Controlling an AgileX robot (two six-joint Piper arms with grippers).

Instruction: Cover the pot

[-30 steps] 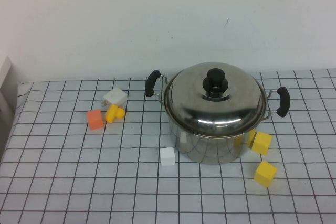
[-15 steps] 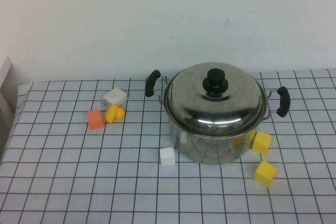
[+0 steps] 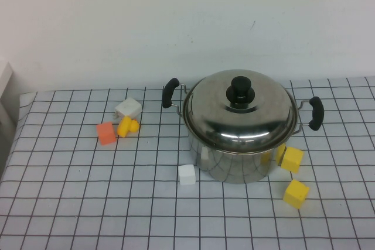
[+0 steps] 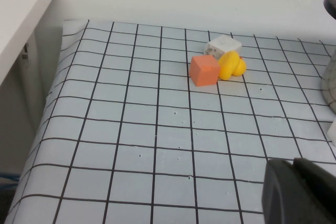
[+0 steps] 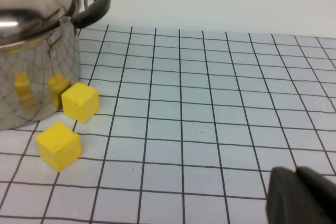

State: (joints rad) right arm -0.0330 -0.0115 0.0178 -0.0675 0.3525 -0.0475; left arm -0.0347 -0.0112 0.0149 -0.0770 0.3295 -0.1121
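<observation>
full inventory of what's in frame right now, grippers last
pot: 1, shiny steel with two black side handles, right of centre on the table, covered.
lid: 1, domed steel with black knob, seated on the pot.
yellow cubes: 2, yellow, by the pot's right front; the nearer one sits apart.
white cube: 1, white, at the pot's left front.
white block: 1, white, in the cluster left of the pot.
yellow piece: 1, yellow, rounded, against the white block.
orange cube: 1, orange, left end of that cluster.
table: 1, white cloth with black grid.
left gripper: dark tip only, left wrist view; absent from the high view.
right gripper: dark tip only, right wrist view; absent from the high view.
</observation>
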